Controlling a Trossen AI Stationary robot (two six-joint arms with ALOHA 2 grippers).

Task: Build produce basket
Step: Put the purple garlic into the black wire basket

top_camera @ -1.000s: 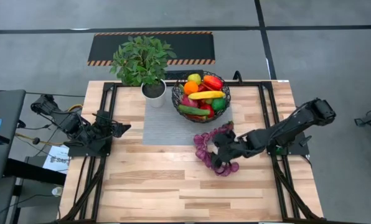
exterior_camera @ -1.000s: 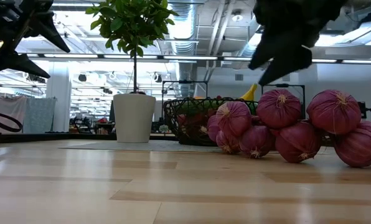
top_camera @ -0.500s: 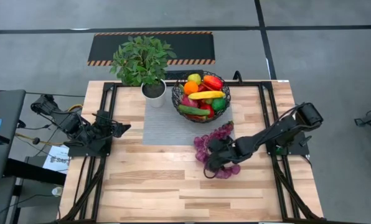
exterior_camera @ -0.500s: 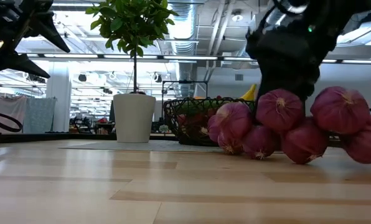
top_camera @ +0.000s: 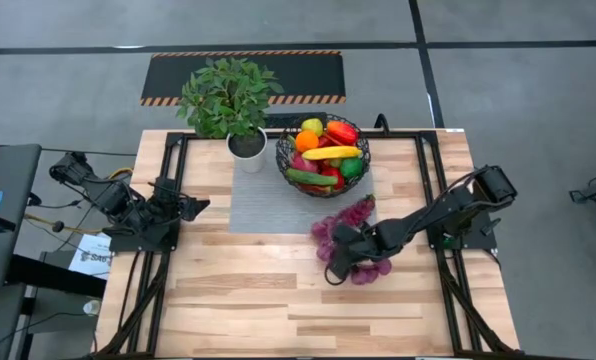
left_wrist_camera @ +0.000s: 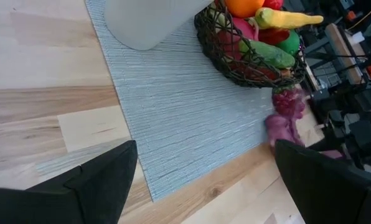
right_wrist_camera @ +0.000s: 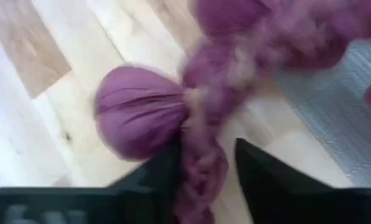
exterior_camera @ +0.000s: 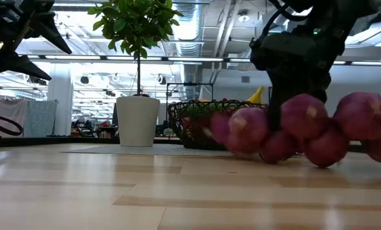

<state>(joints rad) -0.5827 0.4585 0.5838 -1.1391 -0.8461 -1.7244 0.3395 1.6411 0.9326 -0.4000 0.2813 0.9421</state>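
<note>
The black wire basket (top_camera: 323,155) stands on the grey mat (top_camera: 268,205), filled with a banana, an orange, peppers, a cucumber and other produce. A purple string of round bulbs (top_camera: 350,238) lies on the wood at the mat's near right corner. My right gripper (top_camera: 336,262) is down on the string's near end and shut on it; it shows in the right wrist view (right_wrist_camera: 202,158). My left gripper (top_camera: 193,207) hangs open and empty over the table's left side. My right gripper pinches the string's braided stem (right_wrist_camera: 201,171) between its two fingers, right beside a large bulb (right_wrist_camera: 139,121). The fingers come from above, slanting down from the table's right, and lie across the stem. The bulbs (exterior_camera: 293,124) sit low at the table top.
A leafy plant in a white pot (top_camera: 246,145) stands on the mat just left of the basket. Black frame rails (top_camera: 168,200) run along both sides of the table. Bare wood (top_camera: 278,300) lies toward the near edge.
My right gripper has come down and toward the table's left, onto the near end of the purple string. The string's bulbs have shifted and bunched closer together. The left arm has kept still.
</note>
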